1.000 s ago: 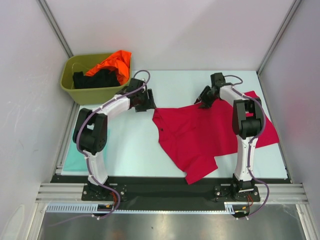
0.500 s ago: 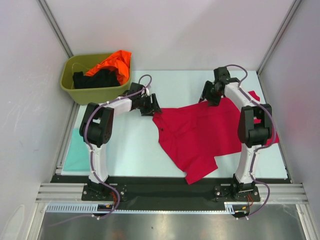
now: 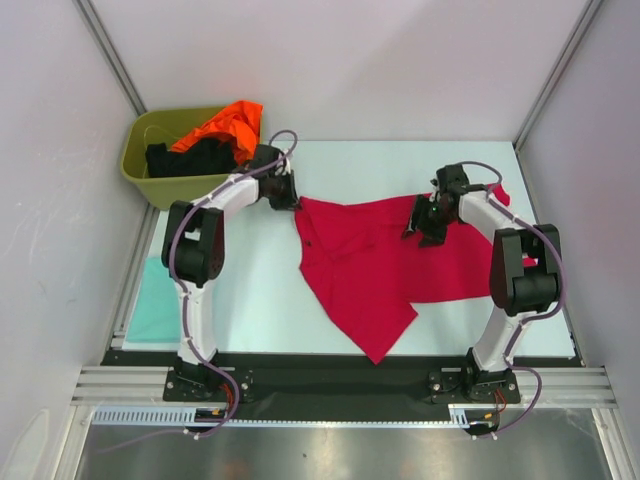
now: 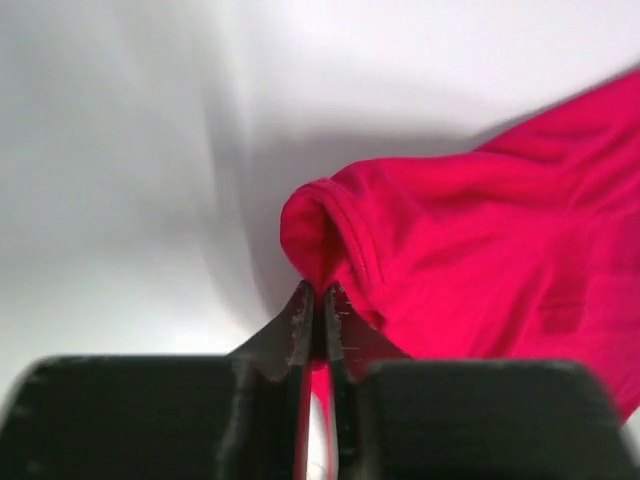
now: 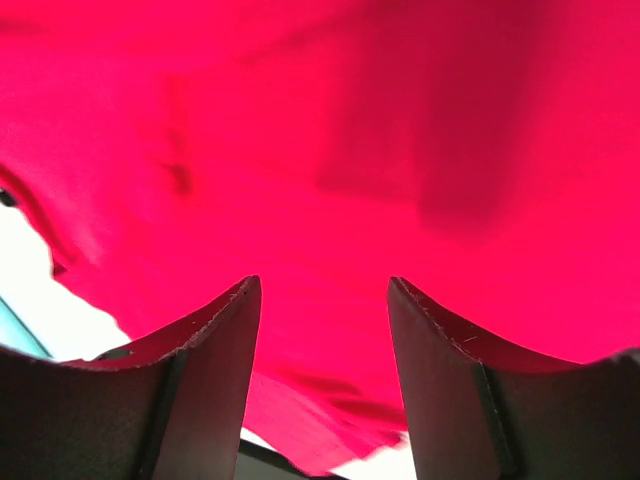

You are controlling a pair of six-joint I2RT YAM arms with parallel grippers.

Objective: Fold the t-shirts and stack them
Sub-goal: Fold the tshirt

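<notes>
Top view: crimson t-shirt (image 3: pixel 370 265) lies on the tabletop (image 3: pixel 250 290), from the middle to the right edge. Olive tub (image 3: pixel 180 188) at the far-left corner holds an orange shirt (image 3: pixel 230 125) and a black shirt (image 3: pixel 190 158).
Left wrist: left gripper (image 4: pixel 315 300) clenched on the crimson hem. Thin pinch; may slip under pull.
Right wrist: right gripper (image 5: pixel 322 300) spread over the cloth, holding nothing; could bunch it.

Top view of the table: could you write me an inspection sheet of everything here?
Surface: pale table.
Job's things: red t-shirt spread crumpled mid-table; teal t-shirt folded at near left edge; orange t-shirt and black t-shirt in the tub.
Clutter: olive tub at far left; nothing else seen.
Grippers: left claw shut on the red t-shirt's edge; right claw open over it.
Cables: purple cables run along both arms.
Surroundings: plain white walls.
</notes>
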